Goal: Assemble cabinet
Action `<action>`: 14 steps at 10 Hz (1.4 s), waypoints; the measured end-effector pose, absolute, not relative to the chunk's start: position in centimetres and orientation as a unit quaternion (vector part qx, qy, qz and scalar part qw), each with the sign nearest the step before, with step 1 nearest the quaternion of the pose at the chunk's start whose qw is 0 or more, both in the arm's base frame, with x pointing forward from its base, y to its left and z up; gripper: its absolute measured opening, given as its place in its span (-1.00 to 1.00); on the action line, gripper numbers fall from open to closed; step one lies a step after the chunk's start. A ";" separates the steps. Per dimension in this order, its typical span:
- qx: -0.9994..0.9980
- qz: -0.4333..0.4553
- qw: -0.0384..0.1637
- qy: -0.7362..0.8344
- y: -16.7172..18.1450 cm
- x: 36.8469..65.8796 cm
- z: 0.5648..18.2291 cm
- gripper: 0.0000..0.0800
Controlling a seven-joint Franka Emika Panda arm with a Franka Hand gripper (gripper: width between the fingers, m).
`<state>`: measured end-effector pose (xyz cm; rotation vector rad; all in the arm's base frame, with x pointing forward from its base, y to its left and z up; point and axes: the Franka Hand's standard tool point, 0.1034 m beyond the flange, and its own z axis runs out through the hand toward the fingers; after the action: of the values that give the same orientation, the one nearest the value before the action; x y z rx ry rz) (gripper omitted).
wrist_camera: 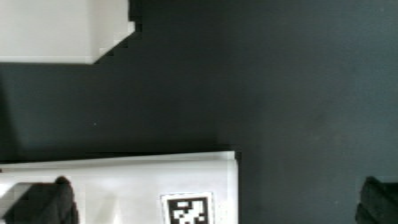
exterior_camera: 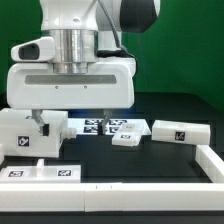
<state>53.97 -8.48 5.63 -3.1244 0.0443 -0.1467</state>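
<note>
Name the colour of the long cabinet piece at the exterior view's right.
The cabinet piece is white with a black-and-white square tag; clearest in the exterior view.

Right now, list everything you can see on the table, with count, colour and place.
boxy cabinet part: one, white, exterior view's left, below the gripper
flat cabinet panel: one, white, front left
small cabinet block: one, white, centre
long cabinet block: one, white, right
marker board: one, white, centre back
table: one, black
rim: one, white, front and right edges
arm housing: one, white, upper left
gripper: one, dark fingers, open, over the boxy part
</note>
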 end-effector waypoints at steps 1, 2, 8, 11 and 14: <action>-0.999 -0.047 0.006 0.011 -8.3 54.1 5.7 0.99; -0.999 -0.046 0.003 -0.016 -7.3 54.6 6.4 0.99; -0.972 -0.069 -0.026 -0.221 -3.9 55.1 7.8 0.99; -0.889 -0.068 -0.066 -0.447 -2.5 53.8 7.4 0.99; -0.840 -0.031 -0.057 -0.539 -4.2 51.9 6.6 0.99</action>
<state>51.87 -4.21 6.61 -2.7393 -1.7565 -0.1007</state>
